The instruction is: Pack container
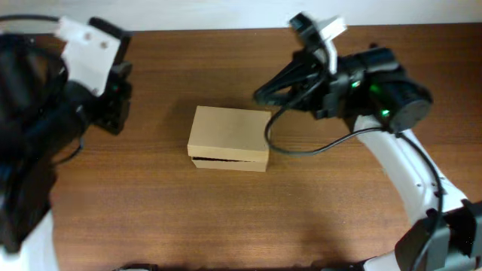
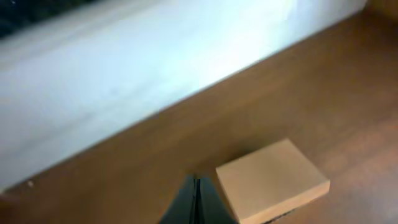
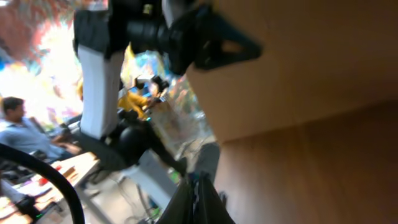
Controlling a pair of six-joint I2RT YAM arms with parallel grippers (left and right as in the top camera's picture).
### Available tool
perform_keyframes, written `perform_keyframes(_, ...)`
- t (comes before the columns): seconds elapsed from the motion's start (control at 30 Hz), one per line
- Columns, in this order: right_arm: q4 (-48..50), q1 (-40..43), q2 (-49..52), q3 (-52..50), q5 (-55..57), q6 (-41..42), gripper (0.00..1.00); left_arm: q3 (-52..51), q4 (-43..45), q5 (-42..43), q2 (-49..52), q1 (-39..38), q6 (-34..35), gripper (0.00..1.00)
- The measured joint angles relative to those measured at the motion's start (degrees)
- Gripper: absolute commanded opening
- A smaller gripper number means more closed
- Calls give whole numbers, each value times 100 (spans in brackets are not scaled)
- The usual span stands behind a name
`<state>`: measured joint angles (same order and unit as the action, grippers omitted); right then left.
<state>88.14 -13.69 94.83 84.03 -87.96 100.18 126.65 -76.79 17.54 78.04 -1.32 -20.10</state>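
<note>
The container [image 1: 228,138] is a plain tan cardboard box lying in the middle of the table, its flap lid down with a thin gap along the front. My left gripper [image 1: 114,113] is shut and empty, well to the left of the box. In the left wrist view its closed fingers [image 2: 196,190] sit just left of the box [image 2: 270,180]. My right gripper [image 1: 260,95] is shut and empty, at the box's far right corner. In the right wrist view its closed fingers [image 3: 198,190] are below a large tan panel [image 3: 311,62].
The brown wooden table [image 1: 339,203] ends in a white strip along its far edge [image 1: 226,13]. A black cable [image 1: 301,149] hangs from the right arm beside the box. The left arm [image 3: 99,74] shows in the right wrist view.
</note>
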Motion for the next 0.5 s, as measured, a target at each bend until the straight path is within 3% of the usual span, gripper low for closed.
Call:
perform_keyframes(0.1, -562, 262, -28, 599, 76, -26, 4, 2, 4, -20, -243, 0, 94, 2)
perform_keyframes(0.2, -1902, 542, -74, 1261, 245, -9, 4, 2, -22, -42, -352, 0, 160, 2)
perform_keyframes(0.3, -4120, 850, -155, 1829, 389, -164, 4, 0, -76, -46, -380, 0, 236, 2)
perform_keyframes(0.37, -5106, 1073, -168, 2052, 503, -345, 4, 0, -140, -48, -380, 0, 264, 2)
perform_keyframes(0.5, -6295, 1464, -168, 2109, 728, -881, 4, 0, -208, -63, -380, 0, 323, 2)
